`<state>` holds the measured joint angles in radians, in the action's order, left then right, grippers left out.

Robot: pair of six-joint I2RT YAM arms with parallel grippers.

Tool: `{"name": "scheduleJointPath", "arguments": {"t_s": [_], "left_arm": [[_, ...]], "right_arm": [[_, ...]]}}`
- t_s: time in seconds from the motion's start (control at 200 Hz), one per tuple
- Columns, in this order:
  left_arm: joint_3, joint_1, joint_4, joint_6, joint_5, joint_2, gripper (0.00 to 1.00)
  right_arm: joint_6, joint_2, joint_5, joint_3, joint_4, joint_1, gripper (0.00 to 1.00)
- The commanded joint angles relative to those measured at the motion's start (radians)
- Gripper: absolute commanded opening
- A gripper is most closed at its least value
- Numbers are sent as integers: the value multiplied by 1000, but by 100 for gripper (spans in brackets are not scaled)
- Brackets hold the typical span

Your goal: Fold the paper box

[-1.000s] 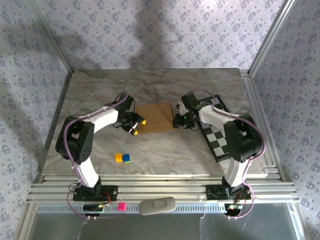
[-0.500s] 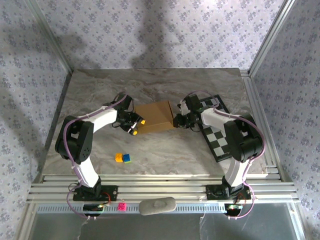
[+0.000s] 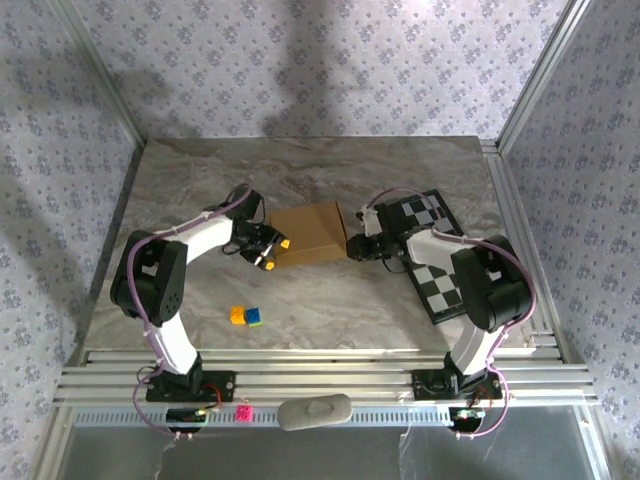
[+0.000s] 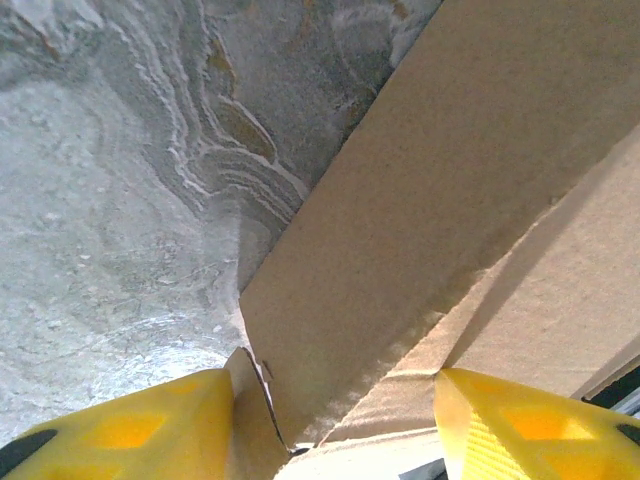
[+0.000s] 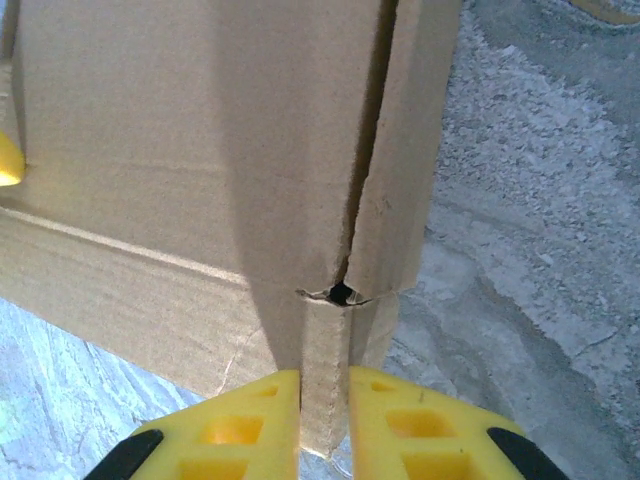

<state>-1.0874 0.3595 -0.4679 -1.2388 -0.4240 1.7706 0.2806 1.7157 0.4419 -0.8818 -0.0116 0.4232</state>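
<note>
Shows a plain tan-brown cardboard mailer box lying mid-way across a grey marbled table, between two arms. Has the yellow-fingered left gripper roughly half open, straddling the box's left corner flap without an evident clamp. Has the right gripper nearly closed, pinching a thin upright wall at the box's right edge. Could tear wider at the small split just above that pinch if pulled hard. Could also skid toward the black-and-white checkerboard, lacking a firm hold on the left.
</note>
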Motion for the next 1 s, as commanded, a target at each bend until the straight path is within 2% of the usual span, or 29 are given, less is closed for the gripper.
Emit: {"name": "scheduleJointPath", "arguments": {"t_s": [0.0,0.5,0.73,0.994], "left_arm": [[19,-13,-71,9,60,54,54],[6,-28,-92,24,48,73,54],[6,-36,-94,32,44,77,53],[-1,-39,-101,36,42,84,53]], "right_arm": [[-52,-19,-26,60,-76,4,19],[-87,30,-103,120,-205,13,19],[-100,45,-152,130,-181,13,17],[-86,79,-155,126,-185,15,15]]}}
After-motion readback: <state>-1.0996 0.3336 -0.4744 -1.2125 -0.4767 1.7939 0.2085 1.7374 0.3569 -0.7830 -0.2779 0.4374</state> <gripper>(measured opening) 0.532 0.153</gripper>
